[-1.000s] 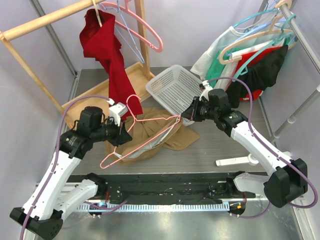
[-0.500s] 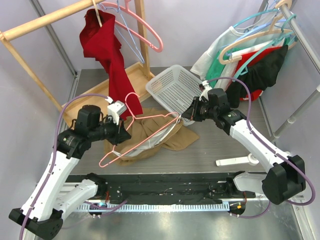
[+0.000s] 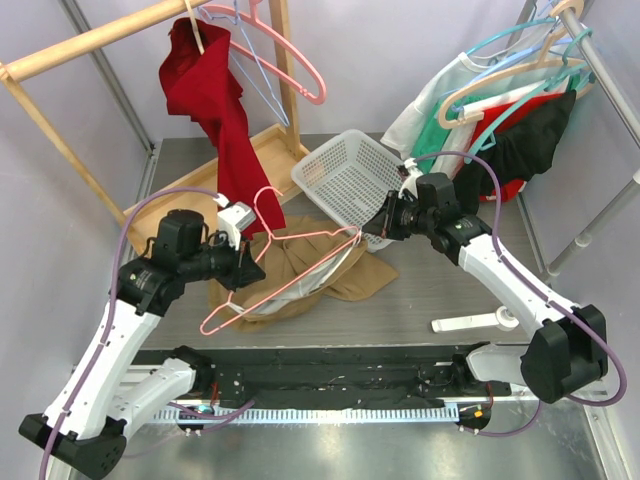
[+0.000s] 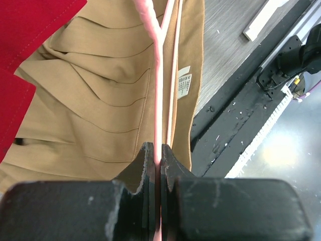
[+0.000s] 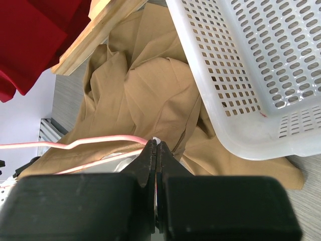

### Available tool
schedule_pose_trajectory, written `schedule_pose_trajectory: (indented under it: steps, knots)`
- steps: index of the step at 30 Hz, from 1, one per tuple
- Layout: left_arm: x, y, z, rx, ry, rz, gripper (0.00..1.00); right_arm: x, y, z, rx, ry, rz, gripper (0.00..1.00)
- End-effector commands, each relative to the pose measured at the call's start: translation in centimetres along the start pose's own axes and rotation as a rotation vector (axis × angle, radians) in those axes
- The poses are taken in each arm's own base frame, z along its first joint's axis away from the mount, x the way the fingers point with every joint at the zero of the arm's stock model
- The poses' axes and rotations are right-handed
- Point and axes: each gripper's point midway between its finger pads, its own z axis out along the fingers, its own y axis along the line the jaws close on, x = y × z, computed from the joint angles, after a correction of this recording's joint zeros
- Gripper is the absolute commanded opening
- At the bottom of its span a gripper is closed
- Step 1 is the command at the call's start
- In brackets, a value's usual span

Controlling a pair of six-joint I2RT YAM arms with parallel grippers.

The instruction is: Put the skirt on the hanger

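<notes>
Left claw (image 4: 157, 153): jaws closed to a sliver on the hanger (image 4: 157, 100); pink rod pinched between the pads; grip is near the hook end, seen from above.
Right claw (image 5: 156, 150): jaws pressed together on the hanger's far tip, where its two pink bars meet; whether cloth is caught in there too, cannot tell.
Hanger: pink wire, spanned between the two claws, tilted; hook points up beside the left claw; lower bar slopes down toward the near edge.
Skirt (image 4: 90, 100): tan, pleated; lies heaped on the worktop (image 3: 450, 285) between the arms, under and behind the hanger; waist edge with a white label (image 4: 184, 83) runs along the pink rod; whether any of it hangs on the wire, cannot tell.
Basket (image 5: 241, 60): white, perforated, standing upright; its near end lies on the skirt's far edge, just beside the right claw.
Red garment (image 3: 225, 130): hangs from the wooden rack (image 3: 90, 40) at back left; its hem reaches down to the skirt.
</notes>
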Motion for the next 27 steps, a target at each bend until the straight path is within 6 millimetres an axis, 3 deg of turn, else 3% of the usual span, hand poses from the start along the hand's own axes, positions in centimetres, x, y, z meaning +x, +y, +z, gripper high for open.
schedule_pose_trajectory:
  steps: [1, 27]
  knots:
    - [-0.9, -0.7, 0.0, 0.037, -0.041, 0.013, 0.00, -2.5, 1.7, -0.5, -0.049, -0.058, -0.015, 0.01]
    - [0.2, -0.6, 1.0, 0.063, -0.009, -0.005, 0.00, -3.8, 3.1, -0.4, -0.120, -0.075, 0.003, 0.01]
